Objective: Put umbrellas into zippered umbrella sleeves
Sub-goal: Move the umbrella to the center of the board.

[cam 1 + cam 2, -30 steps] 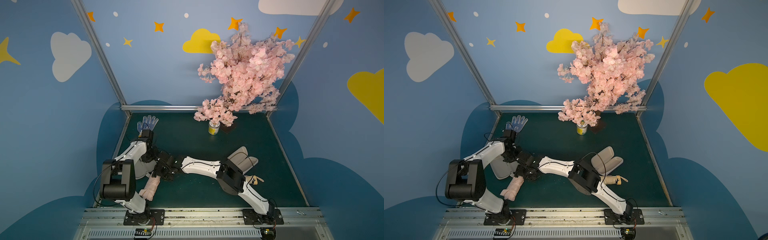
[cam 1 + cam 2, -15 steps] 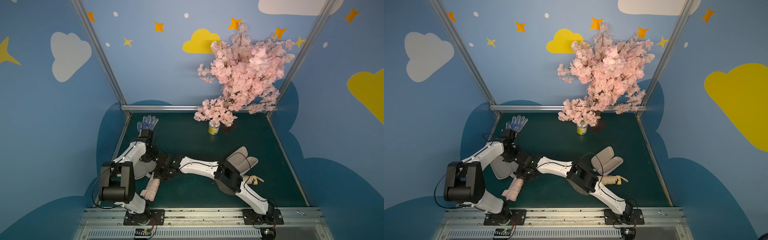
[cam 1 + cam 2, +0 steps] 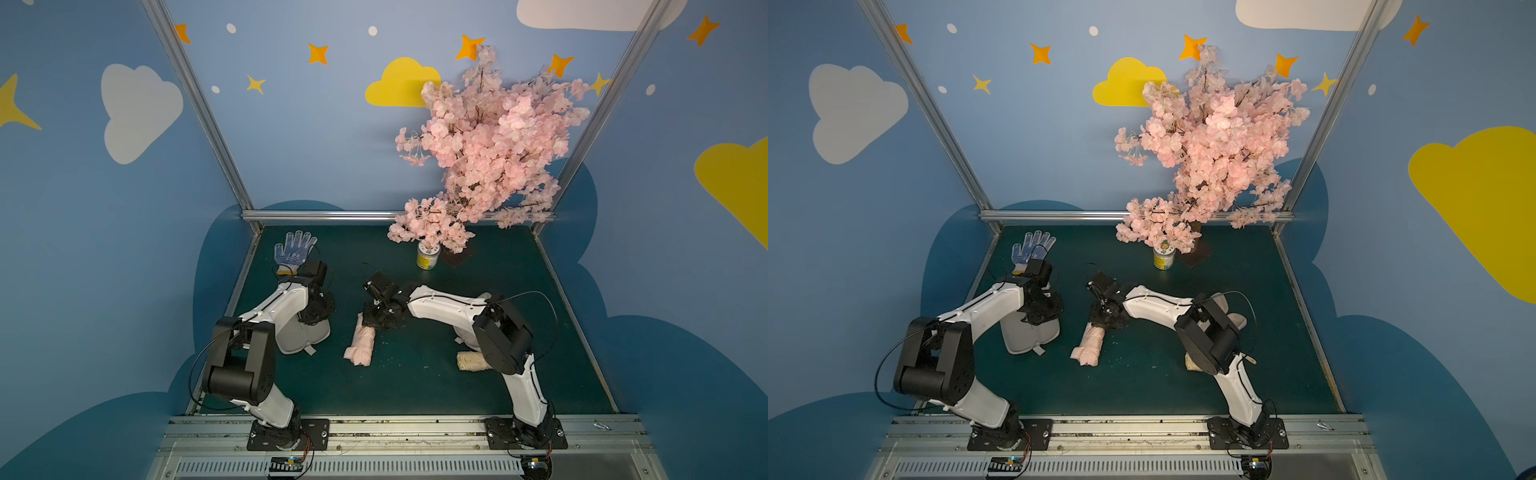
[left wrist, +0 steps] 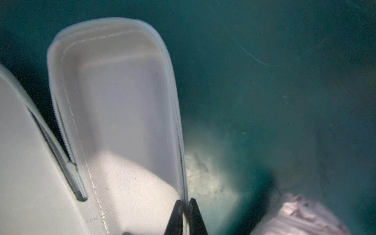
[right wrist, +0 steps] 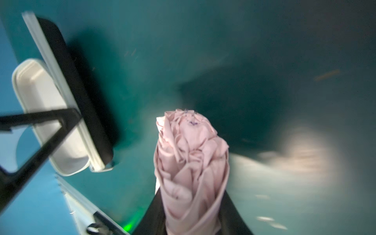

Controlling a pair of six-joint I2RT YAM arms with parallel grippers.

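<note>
An open zippered umbrella sleeve (image 3: pixel 297 337) (image 3: pixel 1026 337), black outside with pale grey lining (image 4: pixel 114 101), lies at the left. My left gripper (image 4: pixel 185 203) (image 3: pixel 318 311) is shut on its zipper rim. The pale pink umbrella (image 3: pixel 360 349) (image 3: pixel 1089 349) (image 5: pixel 191 158) lies mid-mat, right of that sleeve. My right gripper (image 5: pixel 192 203) (image 3: pixel 372 320) is shut on its far end. The black sleeve (image 5: pixel 67 81) shows beside it in the right wrist view. A cream-yellow umbrella (image 3: pixel 469 360) lies by my right arm, and a second open sleeve (image 3: pixel 1235 321) is mostly hidden behind that arm.
A white dotted glove (image 3: pixel 295 247) lies at the back left. A yellow-labelled jar (image 3: pixel 427 259) and a pink blossom tree (image 3: pixel 486 149) stand at the back. Metal frame rails (image 3: pixel 332 215) edge the green mat (image 3: pixel 415 390).
My right gripper has shut on the pink umbrella and pulled it right, away from the left arm's base toward mid-mat. The left gripper has tightened on the sleeve rim.
</note>
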